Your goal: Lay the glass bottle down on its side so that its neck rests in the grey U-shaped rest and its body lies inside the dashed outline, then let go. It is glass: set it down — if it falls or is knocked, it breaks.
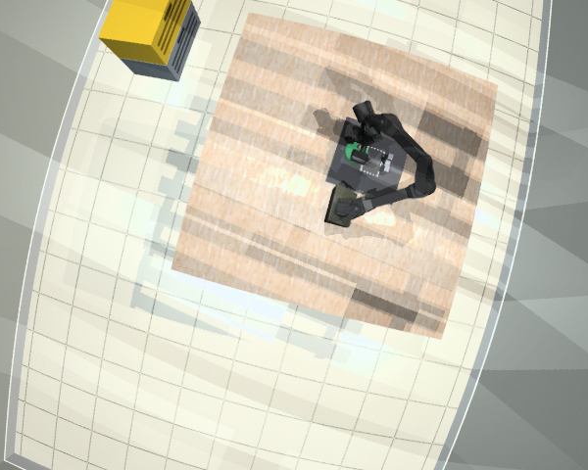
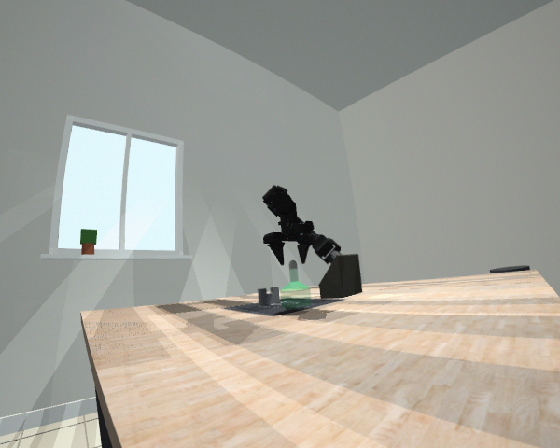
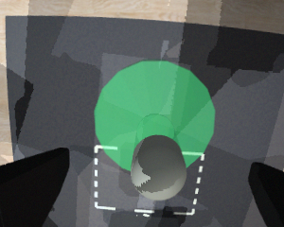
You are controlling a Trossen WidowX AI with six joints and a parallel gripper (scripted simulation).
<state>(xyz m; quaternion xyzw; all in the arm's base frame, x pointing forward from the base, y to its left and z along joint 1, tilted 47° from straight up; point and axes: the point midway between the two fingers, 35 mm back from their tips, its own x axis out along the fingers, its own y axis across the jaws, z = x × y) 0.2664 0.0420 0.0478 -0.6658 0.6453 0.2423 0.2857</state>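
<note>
The green glass bottle [image 1: 351, 152] [image 2: 295, 293] [image 3: 154, 95] stands upright on the dark mat [image 1: 334, 174] [image 2: 242, 307] [image 3: 52, 43], its grey top pointing up. The white dashed outline [image 1: 369, 174] [image 3: 105, 208] is beside it, partly covered by the bottle in the wrist view. The grey U-shaped rest [image 1: 387, 163] [image 2: 269, 297] stands on the far side of the outline from the bottle; I cannot make it out in the wrist view. My gripper [image 2: 292, 263] [image 3: 161, 165] is open and empty, pointing down, its fingertips about level with or just above the bottle's top, one on each side.
The arm's dark base [image 1: 339, 205] [image 2: 341, 277] stands on the wooden table [image 1: 264, 217] [image 2: 367, 366] next to the mat. The arm bends out around the rest's side of the mat. A yellow and grey box [image 1: 142, 30] is beyond the table's edge.
</note>
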